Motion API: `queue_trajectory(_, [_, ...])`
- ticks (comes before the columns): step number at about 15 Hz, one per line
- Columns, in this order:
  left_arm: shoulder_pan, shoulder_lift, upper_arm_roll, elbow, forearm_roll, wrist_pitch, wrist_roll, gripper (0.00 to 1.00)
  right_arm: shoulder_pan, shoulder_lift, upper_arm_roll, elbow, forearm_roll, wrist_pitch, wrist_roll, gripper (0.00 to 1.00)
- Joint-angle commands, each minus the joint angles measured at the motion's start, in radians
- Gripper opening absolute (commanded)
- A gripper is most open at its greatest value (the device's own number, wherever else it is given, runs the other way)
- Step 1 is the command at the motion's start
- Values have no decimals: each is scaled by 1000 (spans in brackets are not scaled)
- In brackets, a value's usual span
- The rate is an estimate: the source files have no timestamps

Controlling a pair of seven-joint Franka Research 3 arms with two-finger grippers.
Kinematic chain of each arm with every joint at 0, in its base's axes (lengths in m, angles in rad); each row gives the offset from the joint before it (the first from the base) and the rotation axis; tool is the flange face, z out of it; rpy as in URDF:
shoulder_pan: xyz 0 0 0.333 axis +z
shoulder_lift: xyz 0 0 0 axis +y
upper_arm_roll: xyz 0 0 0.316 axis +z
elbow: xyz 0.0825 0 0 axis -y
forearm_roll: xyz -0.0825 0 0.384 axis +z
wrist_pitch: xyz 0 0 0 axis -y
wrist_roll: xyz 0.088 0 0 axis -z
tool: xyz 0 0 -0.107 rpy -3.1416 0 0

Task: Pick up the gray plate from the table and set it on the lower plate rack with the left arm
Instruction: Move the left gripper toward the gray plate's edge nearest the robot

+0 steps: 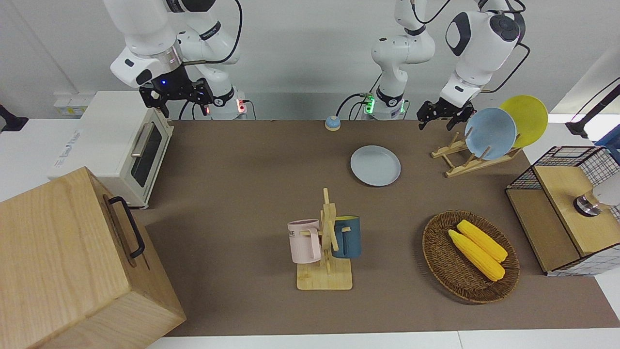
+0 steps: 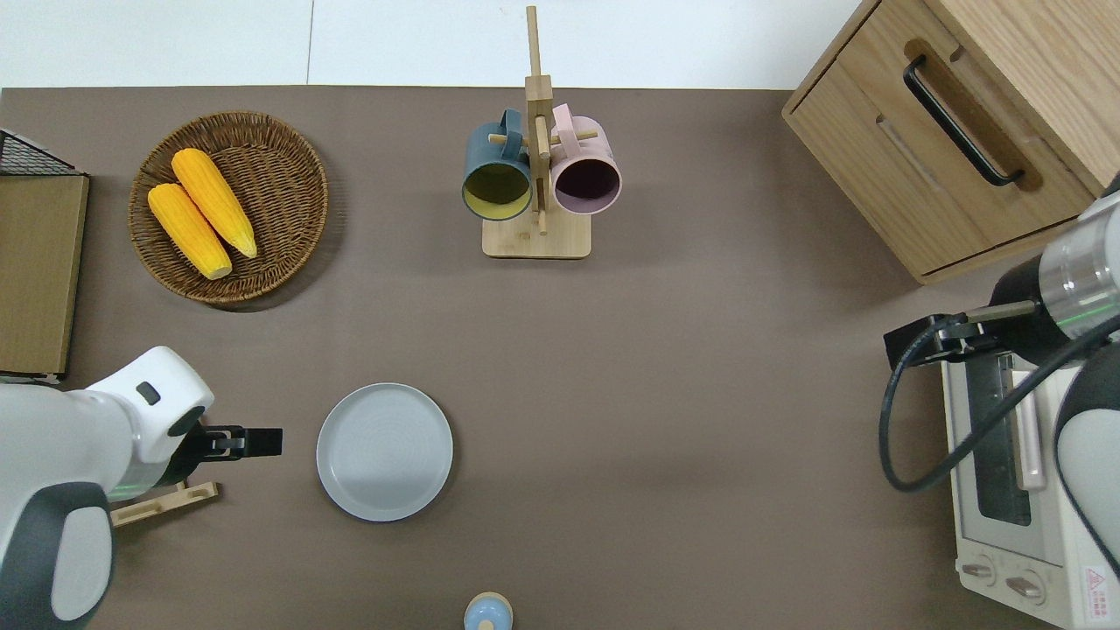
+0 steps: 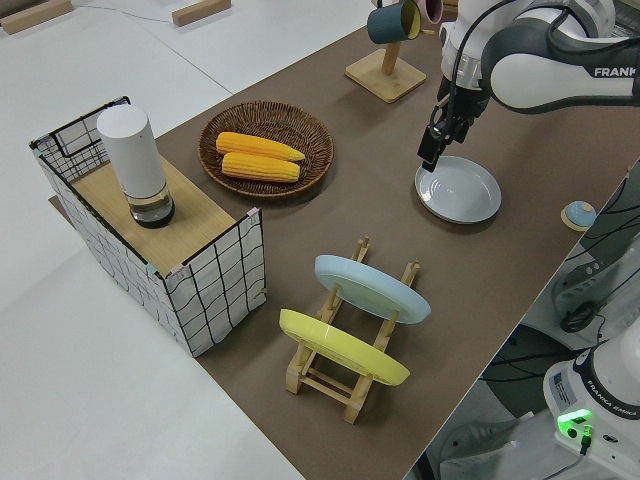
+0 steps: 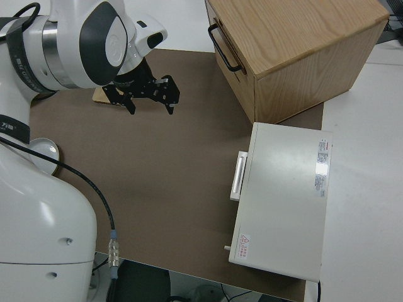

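The gray plate [image 1: 375, 165] [image 2: 385, 451] [image 3: 459, 189] lies flat on the brown mat. My left gripper [image 1: 434, 123] [image 2: 276, 442] [image 3: 430, 160] hangs open and empty over the mat, between the plate's rim and the lower plate rack [image 1: 455, 162] [image 2: 166, 503] [image 3: 330, 378]. The rack holds a sky-blue plate [image 1: 490, 133] [image 3: 370, 288] and a yellow plate [image 1: 528, 118] [image 3: 340, 347], both leaning; the slot nearest the gray plate is free. My right gripper [image 1: 188, 110] [image 4: 151, 108] is parked, open.
A mug tree [image 2: 535, 175] with two mugs and a wicker basket [image 2: 289, 210] of corn sit farther from the robots. A wire crate [image 1: 562, 203] with a white cylinder is at the left arm's end. A toaster oven [image 1: 121, 145] and wooden cabinet [image 1: 72, 261] are at the right arm's end.
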Motion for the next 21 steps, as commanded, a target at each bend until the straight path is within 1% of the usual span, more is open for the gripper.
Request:
queue_trajectory(1, [-17,-24,-15,-144,-26,165,-22,993,-23,-2,20,7,-6,-11,12,983])
queue_trajectory(4, [-31,7,-15,-224,-40,292,-23,993,-23,-2,21,7,-6,-11,12,983])
queue_trajectory(5, [-37,22,-15,-236,-51,314,-23,993,-23,-2,21,7,-6,-11,12,983])
queue_trajectory(7, [-41,53,-15,-243,-52,325,-23,993,-23,-2,21,7,-6,-11,12,983])
queue_trajectory(11, [-51,92,-29,-264,-52,371,-22,993,-23,-4,20,7,-6,-11,12,983])
queue_trajectory(13, [-58,117,-29,-272,-52,400,-23,993,-23,-2,21,7,-6,-11,12,983])
queue_trajectory(15, [-72,135,-29,-275,-52,401,-23,993,-23,-2,21,7,-6,-11,12,983])
queue_trajectory(19, [-74,158,-29,-275,-52,404,-23,977,-23,-2,21,6,-6,-11,12,983])
queue_trajectory(20, [-74,162,-29,-275,-52,404,-25,890,-23,-2,21,7,-6,-11,12,983])
queue_trajectory(21, [-77,163,-29,-275,-52,404,-23,733,-23,-2,21,6,-6,-11,12,983])
